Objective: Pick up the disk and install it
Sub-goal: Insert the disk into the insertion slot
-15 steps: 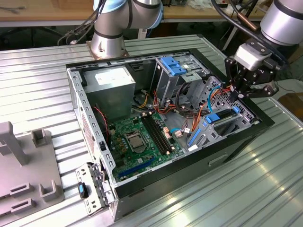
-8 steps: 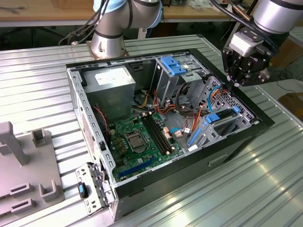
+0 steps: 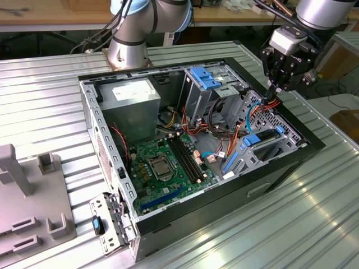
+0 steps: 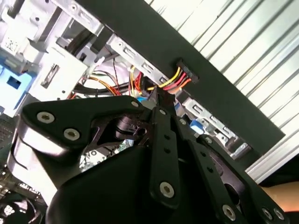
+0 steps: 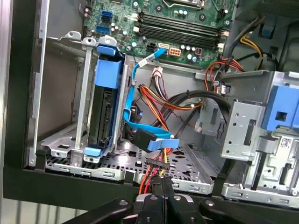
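We see the gripper [image 3: 273, 96] at the exterior view's upper right, jaws clamped on the power cable [image 5: 156, 165]. The disk [image 3: 263, 140] sits in the drive cage of the case [image 3: 185, 216], right of centre, just below the gripper.

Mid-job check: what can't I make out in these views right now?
- Disk: first wrist view; cage rails cover its sides, so its seating is unclear.
- Bay behind the power plug: second wrist view; the body of the gripper blocks it.
- Where the gripper meets the power plug: exterior view; too small, lost among cables.
- The gripper's body: first wrist view; cut off by the picture's edge.
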### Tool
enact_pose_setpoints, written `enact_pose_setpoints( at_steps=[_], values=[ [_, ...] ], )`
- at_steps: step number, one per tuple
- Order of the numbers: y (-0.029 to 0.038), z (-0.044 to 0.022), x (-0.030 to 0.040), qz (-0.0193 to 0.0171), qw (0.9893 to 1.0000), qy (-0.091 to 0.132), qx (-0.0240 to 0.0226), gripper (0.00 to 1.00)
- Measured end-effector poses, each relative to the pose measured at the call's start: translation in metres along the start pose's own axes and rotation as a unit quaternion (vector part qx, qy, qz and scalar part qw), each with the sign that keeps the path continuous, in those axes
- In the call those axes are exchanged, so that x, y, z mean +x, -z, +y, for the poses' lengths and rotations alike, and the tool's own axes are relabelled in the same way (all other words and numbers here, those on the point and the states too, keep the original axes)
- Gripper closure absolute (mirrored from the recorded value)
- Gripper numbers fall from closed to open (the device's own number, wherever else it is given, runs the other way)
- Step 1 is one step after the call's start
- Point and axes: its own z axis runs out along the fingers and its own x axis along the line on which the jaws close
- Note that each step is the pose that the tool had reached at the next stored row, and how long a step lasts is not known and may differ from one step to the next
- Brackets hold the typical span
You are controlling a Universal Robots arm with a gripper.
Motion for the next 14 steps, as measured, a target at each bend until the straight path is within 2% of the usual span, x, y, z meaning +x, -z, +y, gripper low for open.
enact_pose_setpoints(
  at_steps=[2, 6, 7, 9, 10, 12, 13, 14],
  values=[
    [-0.0002, -0.0006, 0.0000, -0.0024, 0.9999, 0.015, -0.0002, 0.89],
    [-0.0004, -0.0013, 0.0002, -0.0070, 0.9990, 0.044, -0.0005, 0.89],
    [-0.0005, -0.0013, 0.0002, -0.0074, 0.9985, 0.054, -0.0008, 0.89],
    [-0.0006, -0.0013, 0.0002, -0.0048, 0.9975, 0.071, -0.0023, 0.89],
    [-0.0005, -0.0015, 0.0001, 0.0044, 0.9970, 0.077, -0.0052, 0.89],
    [-0.0007, -0.0020, -0.0017, 0.0404, 0.9956, 0.083, -0.0154, 0.89],
    [-0.0008, -0.0022, -0.0021, 0.0412, 0.9949, 0.091, -0.0156, 0.89],
    [-0.0008, -0.0022, -0.0023, 0.0395, 0.9938, 0.103, -0.0151, 0.89]
  ],
)
